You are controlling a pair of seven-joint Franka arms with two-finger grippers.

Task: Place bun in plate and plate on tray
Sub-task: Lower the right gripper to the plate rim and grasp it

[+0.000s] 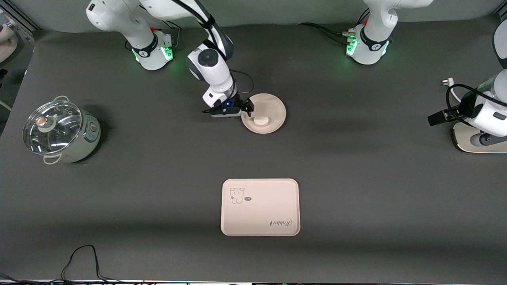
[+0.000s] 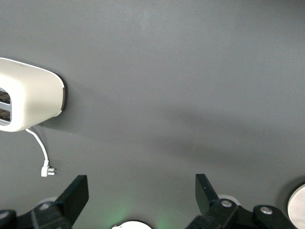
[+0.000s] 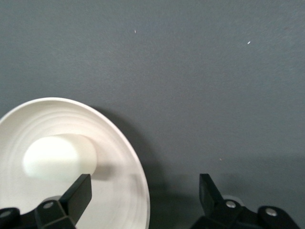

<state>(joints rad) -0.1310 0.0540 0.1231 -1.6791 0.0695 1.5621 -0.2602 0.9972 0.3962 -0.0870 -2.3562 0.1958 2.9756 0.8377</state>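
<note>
The small white bun [image 1: 260,120] lies in the round cream plate [image 1: 277,103] near the middle of the table. My right gripper [image 1: 248,107] is open and low at the plate's rim on the right arm's side. In the right wrist view my right gripper [image 3: 145,191] straddles the rim: one finger is over the plate [image 3: 119,143] next to the bun [image 3: 57,156], the other over bare table. The printed tray [image 1: 259,207] lies nearer to the front camera than the plate. My left gripper [image 1: 433,118] waits open and empty [image 2: 142,191] at the left arm's end of the table.
A lidded pot [image 1: 59,130] stands at the right arm's end of the table. A cream toaster [image 1: 475,144] sits under the left arm and also shows in the left wrist view [image 2: 28,98], with its plug [image 1: 445,82] on the mat. A black cable [image 1: 83,253] lies at the front edge.
</note>
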